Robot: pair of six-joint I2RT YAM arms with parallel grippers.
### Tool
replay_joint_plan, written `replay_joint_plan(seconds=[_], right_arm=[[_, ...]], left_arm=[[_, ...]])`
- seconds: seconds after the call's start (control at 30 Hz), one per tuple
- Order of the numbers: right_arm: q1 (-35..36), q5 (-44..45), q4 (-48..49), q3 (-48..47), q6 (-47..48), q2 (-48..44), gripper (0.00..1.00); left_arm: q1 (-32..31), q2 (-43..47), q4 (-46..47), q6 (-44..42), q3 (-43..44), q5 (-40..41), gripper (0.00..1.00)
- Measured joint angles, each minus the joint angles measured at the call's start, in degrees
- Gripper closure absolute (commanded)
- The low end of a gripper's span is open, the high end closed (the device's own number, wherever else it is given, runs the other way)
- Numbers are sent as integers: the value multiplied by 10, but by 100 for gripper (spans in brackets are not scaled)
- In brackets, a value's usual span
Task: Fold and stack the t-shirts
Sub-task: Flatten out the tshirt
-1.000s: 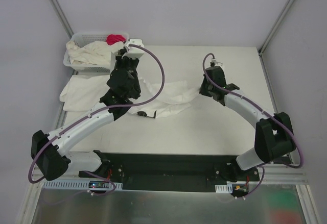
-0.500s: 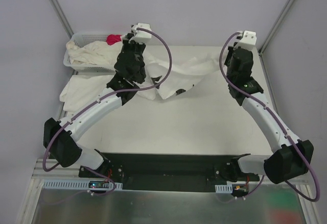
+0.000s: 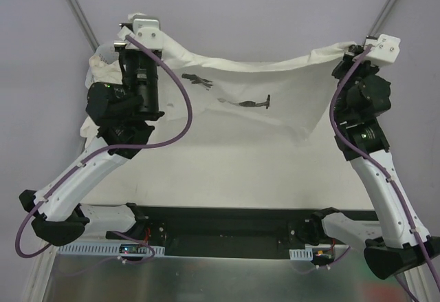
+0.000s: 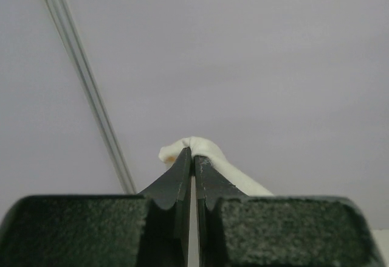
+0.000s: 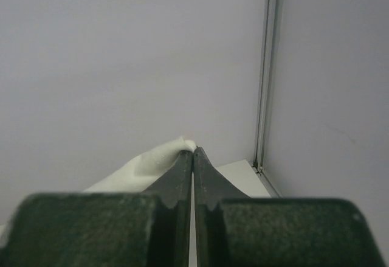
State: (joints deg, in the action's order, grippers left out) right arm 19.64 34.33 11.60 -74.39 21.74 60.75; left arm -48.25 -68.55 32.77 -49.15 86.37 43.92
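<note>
Both arms reach up and away from their bases, and one t-shirt (image 3: 282, 85) hangs stretched between them above the far half of the surface (image 3: 227, 168). The left gripper (image 4: 193, 156) is clenched on one top corner of the t-shirt. In the left wrist view a small bunch of white cloth pokes out just past the tips of its pressed-together fingers (image 4: 176, 179). The right gripper (image 5: 193, 151) is likewise clenched on the opposite top corner, with a fold of cream cloth running from its fingertips down and to the left in the right wrist view.

From above, the upper edge of the t-shirt sags a little in the middle between the two grips. The cloth spreads out wide below that edge, and its lower part drapes down toward the surface, more loosely on the right side. A few small dark marks (image 3: 244, 102) show on the cloth near its middle and toward the left.

At the left edge of the surface, a second t-shirt (image 3: 87, 126) lies partly hidden behind the left arm. How it is arranged cannot be told.

Pale grey walls close in the space, and a metal frame post (image 5: 267, 78) stands in the far right corner, beside the right gripper.
</note>
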Motion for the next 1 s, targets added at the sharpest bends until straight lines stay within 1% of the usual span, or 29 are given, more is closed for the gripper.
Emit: replay_joint_plan(seconds=[0.2, 0.33, 0.47, 0.57, 0.7, 0.83, 0.87, 0.9, 0.93, 1.0], right_arm=[[2, -3, -12, 12, -7, -59, 99], [3, -5, -14, 19, -14, -94, 99], [3, -5, -11, 19, -18, -100, 99], [3, -5, -11, 19, -18, -83, 99], [2, -3, -4, 17, -18, -27, 99], [-11, -8, -2, 10, -21, 64, 99], [-18, -12, -2, 2, -22, 94, 99], [-27, -15, -5, -11, -24, 129, 99], [-35, -18, -5, -26, -27, 159, 99], [-57, -26, -8, -74, -35, 238, 99]], left_arm=[[-47, 21, 4, -46, 32, 0, 100], [-55, 33, 4, -58, 33, 0, 100], [-54, 35, 7, -66, 33, 0, 100], [-52, 16, 40, -86, 33, -3, 100], [-3, -32, 56, -64, 33, -17, 100], [84, -110, 26, 19, 33, -33, 100], [106, -149, 16, 45, 44, -34, 100], [123, -169, 12, 55, 50, -35, 100], [141, -209, 1, 68, 67, -33, 100], [169, -292, -14, 86, 121, -33, 100]])
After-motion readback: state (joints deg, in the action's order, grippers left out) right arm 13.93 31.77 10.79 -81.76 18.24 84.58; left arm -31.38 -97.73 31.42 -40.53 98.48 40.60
